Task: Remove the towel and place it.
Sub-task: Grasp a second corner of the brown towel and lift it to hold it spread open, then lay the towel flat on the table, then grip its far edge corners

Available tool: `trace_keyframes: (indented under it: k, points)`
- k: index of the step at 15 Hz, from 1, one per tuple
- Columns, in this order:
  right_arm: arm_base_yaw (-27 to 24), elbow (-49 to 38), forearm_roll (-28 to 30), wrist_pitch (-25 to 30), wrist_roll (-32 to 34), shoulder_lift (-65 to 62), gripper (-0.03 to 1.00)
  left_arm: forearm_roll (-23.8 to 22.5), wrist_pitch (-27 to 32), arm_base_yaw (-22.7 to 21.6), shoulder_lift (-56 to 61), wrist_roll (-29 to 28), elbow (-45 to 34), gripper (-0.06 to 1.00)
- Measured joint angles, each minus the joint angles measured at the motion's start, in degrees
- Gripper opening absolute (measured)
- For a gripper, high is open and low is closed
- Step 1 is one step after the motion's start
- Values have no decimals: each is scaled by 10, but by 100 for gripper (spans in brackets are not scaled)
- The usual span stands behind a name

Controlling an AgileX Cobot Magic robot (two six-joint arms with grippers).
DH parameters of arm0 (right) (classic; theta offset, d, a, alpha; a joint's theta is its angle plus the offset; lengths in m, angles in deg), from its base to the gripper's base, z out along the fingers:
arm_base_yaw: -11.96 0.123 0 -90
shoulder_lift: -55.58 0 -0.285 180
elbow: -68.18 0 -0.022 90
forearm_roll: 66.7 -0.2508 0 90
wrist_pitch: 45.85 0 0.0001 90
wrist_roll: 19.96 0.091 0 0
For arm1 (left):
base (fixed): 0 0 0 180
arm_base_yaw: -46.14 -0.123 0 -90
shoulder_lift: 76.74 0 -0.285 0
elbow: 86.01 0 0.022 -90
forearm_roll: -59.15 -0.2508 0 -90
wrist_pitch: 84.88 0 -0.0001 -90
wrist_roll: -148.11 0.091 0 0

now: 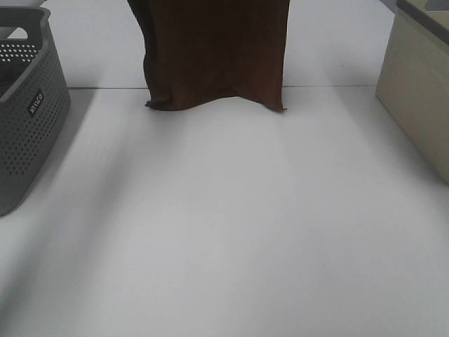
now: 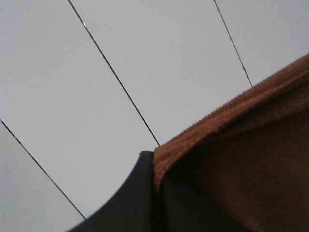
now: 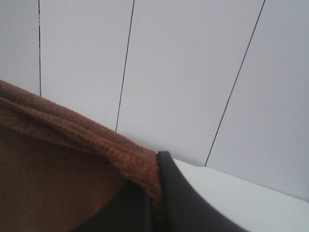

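We see the white table (image 1: 231, 232) fill most of the high view, with wide room across its middle and lower part. The towel (image 1: 217, 49) hangs in the upper centre, its top cut off by the frame; whether its wavy lower hem touches the table we cannot tell. The grey basket (image 1: 28, 119) is clipped at the left edge, a beige box (image 1: 417, 98) at the right, both well apart from the cloth. Up close, the left gripper (image 2: 157, 191) and right gripper (image 3: 153, 195) each clamp the towel's ribbed hem.
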Motion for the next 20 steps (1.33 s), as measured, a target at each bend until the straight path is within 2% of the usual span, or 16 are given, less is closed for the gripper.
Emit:
trace_keyframes:
  k: [1, 4, 5, 6, 8, 10, 13, 15, 16, 20]
  points:
    - [1, 0, -2, 18, 0, 0, 1, 16, 41, 1, 0, 6, 0, 0]
    - [1, 0, -23, 104, 0, -2, 1, 93, 179, 2, 0, 75, 0, 0]
    - [0, 0, -47, 184, 0, -10, 1, 124, 288, 2, 7, 108, 0, 0]
    - [0, 0, -50, 210, 0, -14, 1, 129, 316, 2, 11, 113, 0, 0]
    - [0, 0, -75, 312, 0, -32, 1, 140, 399, 2, 29, 124, 0, 0]
    - [1, 0, -97, 379, -1, -42, 1, 146, 462, 2, 41, 139, 2, 0]
    - [1, -11, -105, 396, -1, -55, 1, 152, 472, 2, 61, 148, -27, 0]
    - [1, -41, -109, 396, -1, -71, 1, 163, 472, 2, 91, 145, -73, 0]
    - [1, -119, -121, 396, -1, -115, 1, 179, 473, 2, 154, 124, -155, 0]
    - [1, -268, -135, 396, -1, -217, 1, 239, 474, 2, 277, 108, -305, 0]
